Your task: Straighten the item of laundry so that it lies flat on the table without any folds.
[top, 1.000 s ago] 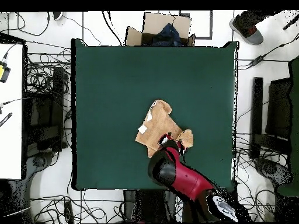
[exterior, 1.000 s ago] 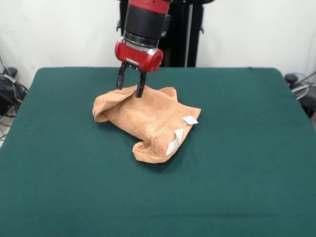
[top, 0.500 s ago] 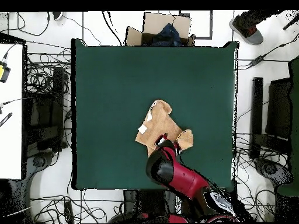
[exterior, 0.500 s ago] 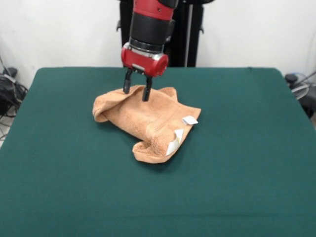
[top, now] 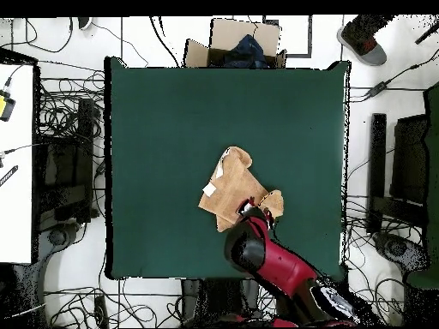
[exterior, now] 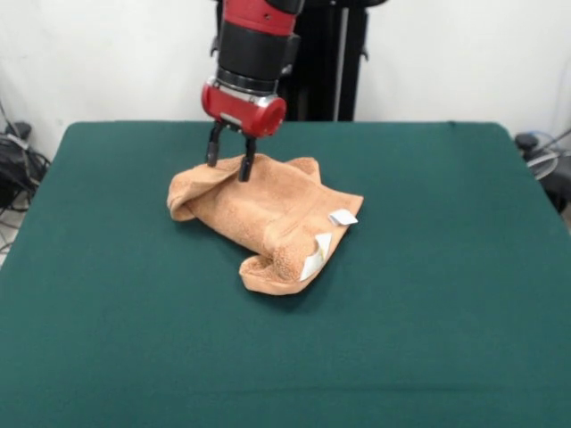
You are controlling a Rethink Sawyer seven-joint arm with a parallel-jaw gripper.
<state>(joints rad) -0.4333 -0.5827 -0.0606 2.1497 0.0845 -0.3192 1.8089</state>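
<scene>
Where one gripper [exterior: 227,161] hovers: one crumpled towel [exterior: 268,218], two tags [exterior: 326,232].

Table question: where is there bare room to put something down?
The table is bare between the towel and every edge, widest toward the camera in the front view. It is crowded only at the towel's far edge, where the gripper stands.

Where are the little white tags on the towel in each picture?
Front view: the white tags sit on the towel's lower right edge, away from the gripper.
Overhead view: the tags show at the towel's left edge.
Shared landmark: the green table.
</scene>
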